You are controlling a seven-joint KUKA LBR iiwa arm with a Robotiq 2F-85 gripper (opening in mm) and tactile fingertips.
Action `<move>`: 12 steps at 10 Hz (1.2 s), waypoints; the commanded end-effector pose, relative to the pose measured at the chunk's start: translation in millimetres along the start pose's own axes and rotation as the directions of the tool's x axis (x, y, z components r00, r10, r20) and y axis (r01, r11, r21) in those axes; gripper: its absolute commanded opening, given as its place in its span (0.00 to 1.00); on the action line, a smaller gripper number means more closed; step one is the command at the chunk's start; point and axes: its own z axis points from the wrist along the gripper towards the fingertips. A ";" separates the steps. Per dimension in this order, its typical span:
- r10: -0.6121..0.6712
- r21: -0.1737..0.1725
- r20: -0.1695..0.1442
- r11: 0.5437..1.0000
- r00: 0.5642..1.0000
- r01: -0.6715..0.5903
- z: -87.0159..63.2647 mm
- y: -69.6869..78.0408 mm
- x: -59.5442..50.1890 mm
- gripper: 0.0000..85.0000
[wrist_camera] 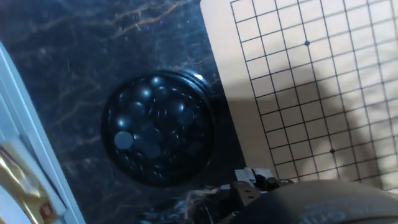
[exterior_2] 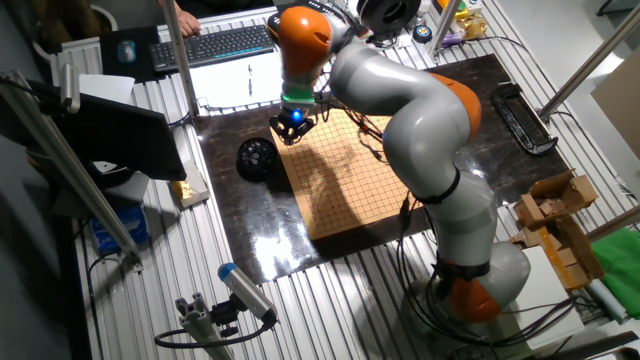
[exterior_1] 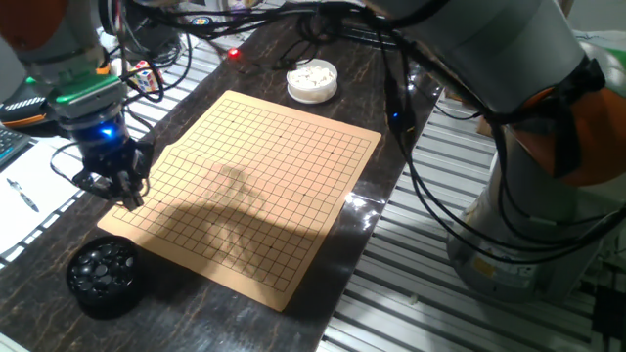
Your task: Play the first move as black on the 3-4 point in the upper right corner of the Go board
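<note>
The wooden Go board (exterior_1: 264, 186) lies on the dark marble table with no stones on it. It also shows in the other fixed view (exterior_2: 350, 170) and in the hand view (wrist_camera: 311, 81). Black stones (wrist_camera: 155, 127) fill a round black bowl (exterior_1: 103, 277) off the board's near left corner. My gripper (exterior_1: 127, 188) hangs above the board's left edge, a short way from that bowl. It also shows in the other fixed view (exterior_2: 291, 125). Its fingers point down and look close together. I cannot tell whether a stone is between them.
A white bowl of white stones (exterior_1: 312, 80) stands past the board's far corner. Cables (exterior_1: 411, 147) run along the board's right side. A keyboard (exterior_2: 225, 42) and papers lie beyond the table's left edge. The arm's base (exterior_2: 480, 280) stands to the right.
</note>
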 end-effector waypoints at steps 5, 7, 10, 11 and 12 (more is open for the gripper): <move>0.299 -0.086 0.036 0.952 0.954 -0.295 20.4 28.9 0.3 0.44; 0.380 -0.137 0.027 0.918 0.924 -0.374 31.6 36.0 -7.3 0.45; 0.445 -0.181 0.019 0.882 0.895 -0.435 44.2 44.1 -20.4 0.45; 0.459 -0.189 0.026 0.875 0.888 -0.446 47.5 48.2 -22.9 0.45; 0.475 -0.198 0.031 0.865 0.880 -0.460 49.6 53.0 -23.4 0.44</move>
